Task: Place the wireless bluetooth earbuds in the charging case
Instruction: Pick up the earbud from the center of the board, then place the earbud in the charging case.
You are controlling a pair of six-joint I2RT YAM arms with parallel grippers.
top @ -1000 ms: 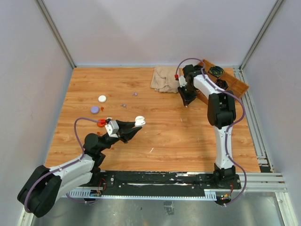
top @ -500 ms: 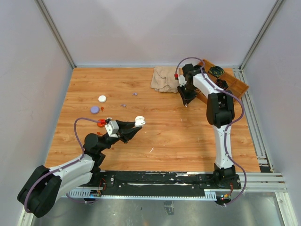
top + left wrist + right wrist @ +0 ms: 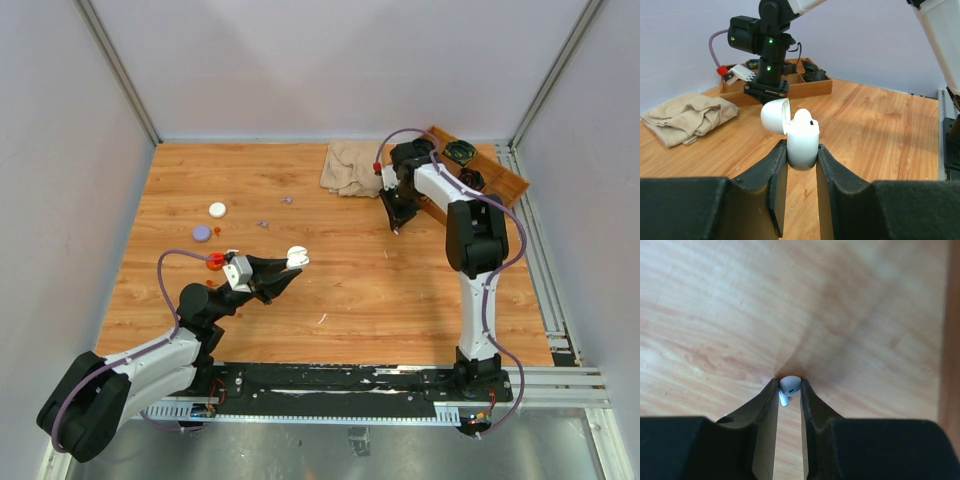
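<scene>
task stood at a middle stage: left gripper point(image 3: 801, 148) gripped the open white charging case point(image 3: 801, 131) near table point(image 3: 430, 300) centre toward 8 o'clock, one earbud seen seated; right gripper point(image 3: 789, 390) pinched one white earbud point(image 3: 789, 383) down at 2 o'clock, well apart; carry and insertion judged outstanding.

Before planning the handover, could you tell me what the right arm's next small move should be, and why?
Probably a short lift straight up: the right gripper pinches a white earbud down at the table, while the left gripper holds the charging case open.
</scene>
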